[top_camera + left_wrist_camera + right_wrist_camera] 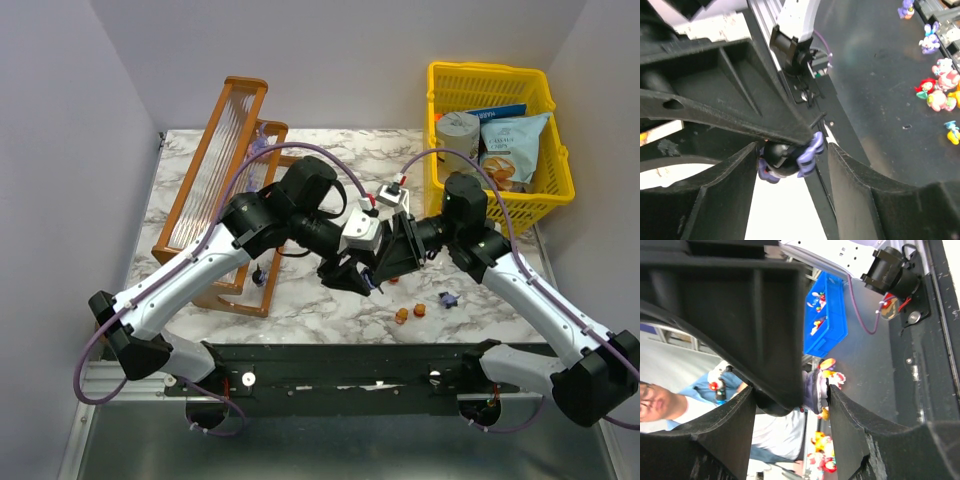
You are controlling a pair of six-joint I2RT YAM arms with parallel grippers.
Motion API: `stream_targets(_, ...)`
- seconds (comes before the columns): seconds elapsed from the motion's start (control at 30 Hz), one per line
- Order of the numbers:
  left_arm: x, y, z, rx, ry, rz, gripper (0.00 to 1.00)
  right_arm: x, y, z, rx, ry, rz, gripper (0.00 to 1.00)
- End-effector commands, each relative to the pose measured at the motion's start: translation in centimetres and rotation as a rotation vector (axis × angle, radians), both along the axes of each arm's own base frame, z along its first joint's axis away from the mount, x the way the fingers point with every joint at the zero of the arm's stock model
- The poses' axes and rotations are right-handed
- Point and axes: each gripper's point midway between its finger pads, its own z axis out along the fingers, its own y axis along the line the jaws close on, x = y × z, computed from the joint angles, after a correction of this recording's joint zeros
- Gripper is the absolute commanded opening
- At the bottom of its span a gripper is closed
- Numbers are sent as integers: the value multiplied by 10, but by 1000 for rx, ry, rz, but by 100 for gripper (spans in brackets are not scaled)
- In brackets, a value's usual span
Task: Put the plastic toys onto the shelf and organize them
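Your left pincer (794,150) is a little more than half open, and the purple-and-black toy (786,159) is pinched in that gap, filling nearly all of it between the finger at lower left and the one at lower right of the left wrist view. Your right pincer (792,390) meets it from the opposite side at the middle of the top view, above the table (370,140). In the right wrist view the toy touches the finger at lower right, but a finger of your left pincer covers the rest of the gap, so you cannot tell whether the right one grips.

The shelf (215,180) lies at the left of the top view, partly under your left arm and apart from the toy. A dark toy (258,274) seems to stand on its lowest tier. Two orange toys (402,316) and a purple toy (447,298) lie on the table to the lower right of the pincers. The basket (495,90) sits at upper right.
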Motion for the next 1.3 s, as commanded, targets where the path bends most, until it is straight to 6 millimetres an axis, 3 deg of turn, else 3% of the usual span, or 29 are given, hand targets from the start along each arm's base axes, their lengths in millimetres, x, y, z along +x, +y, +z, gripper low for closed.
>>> stream_targets(0.0, -3, 2, -2, 23, 18, -26, 58, -7, -2, 6, 14, -15, 35, 27)
stream_targets(0.13, 0, 1, -1, 21, 9, -7, 47, -5, -1, 2, 8, -7, 29, 27)
stream_targets(0.23, 3, -1, 0, 18, 9, 22, 31, -2, 1, 0, 5, -8, 17, 30)
stream_targets(0.27, 4, -2, 0, 20, 12, 34, 21, -2, 1, -2, -9, 16, 11, 34)
stream_targets(0.33, 13, -4, -1, 22, 22, 100, 14, 4, 4, -4, -22, 21, -24, 41)
stream_targets(0.37, 16, -5, -2, 22, 26, 129, 5, 7, 5, -5, -31, 29, -40, 50)
stream_targets(0.4, 22, -8, 7, -18, 2, 165, 0, 14, 9, -8, -48, 42, -82, 54)
stream_targets(0.43, 34, -8, -5, 7, 3, 247, 0, 18, 11, -11, -60, 49, -111, 58)
stream_targets(0.47, 39, -8, -4, 5, 37, 306, 0, 23, 12, -15, -81, 69, -145, 65)
stream_targets(0.5, 45, -9, 9, -58, 10, 356, 0, 32, 15, -19, -100, 73, -206, 68)
stream_targets(0.53, 50, -7, -1, -52, 26, 401, 0, 37, 16, -21, -108, 74, -236, 70)
stream_targets(0.57, 61, -5, 0, -63, 49, 493, 0, 42, 17, -22, -115, 69, -273, 76)
stream_targets(0.6, 65, -3, 14, -128, 29, 530, 0, 53, 19, -25, -132, 65, -348, 79)
stream_targets(0.67, 81, 3, 8, -140, 48, 658, 0, 64, 19, -23, -135, 53, -426, 88)
stream_targets(0.7, 83, 6, 19, -182, 69, 701, 0, 75, 19, -22, -143, 49, -497, 91)
stream_targets(0.87, 111, 23, 20, -244, 148, 950, 0, 99, 14, -17, -147, 44, -671, 100)
stream_targets(0.9, 124, 33, 20, -254, 156, 1054, 0, 102, 13, -19, -154, 59, -696, 100)
stream_targets(1.0, 138, 48, 10, -232, 216, 1208, 0, 119, 1, -29, -215, 102, -848, 100)
stream_targets(1.13, 162, 72, -10, -201, 271, 1452, 0, 148, -40, -37, -292, 124, -1184, 100)
stream_targets(1.27, 172, 74, -39, -196, 327, 1543, 0, 152, -80, -36, -336, 82, -1386, 99)
